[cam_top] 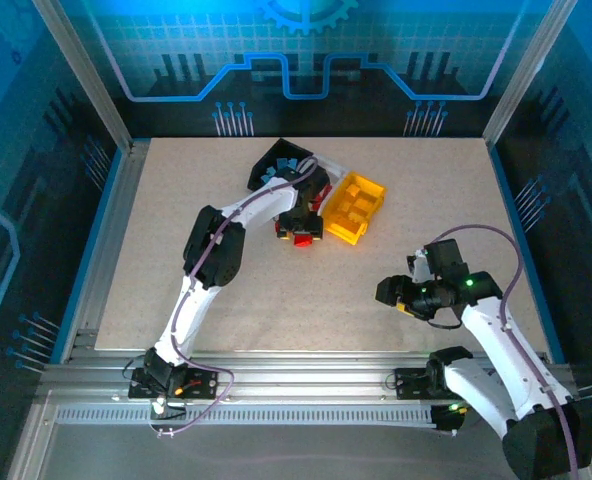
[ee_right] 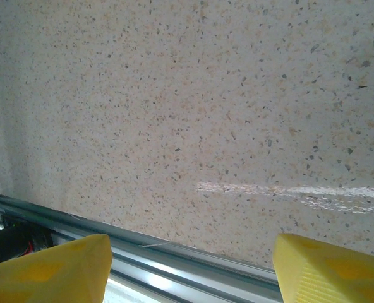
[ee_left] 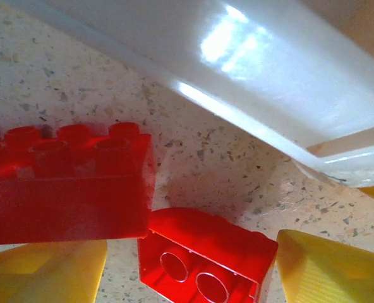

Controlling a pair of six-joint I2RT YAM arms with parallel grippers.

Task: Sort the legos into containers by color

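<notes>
Two red legos lie on the table beside the white container (ee_left: 269,82). The long one (ee_left: 67,183) is studs up. The short one (ee_left: 206,255) is overturned, hollow side showing, and sits between my left gripper's yellow fingers (ee_left: 42,271). It touches the right finger, with a gap on its left. My left gripper (cam_top: 301,225) is open over the red legos (cam_top: 302,238), in front of the black container (cam_top: 279,160) and the yellow container (cam_top: 354,207). The arm hides most of the white one. My right gripper (cam_top: 401,298) is open and holds nothing.
The right gripper (ee_right: 190,271) hangs over bare speckled table near the aluminium front rail (ee_right: 174,252). The yellow container holds yellow bricks. Blue bricks show in the black container (cam_top: 271,175). Frame posts stand at the table's corners.
</notes>
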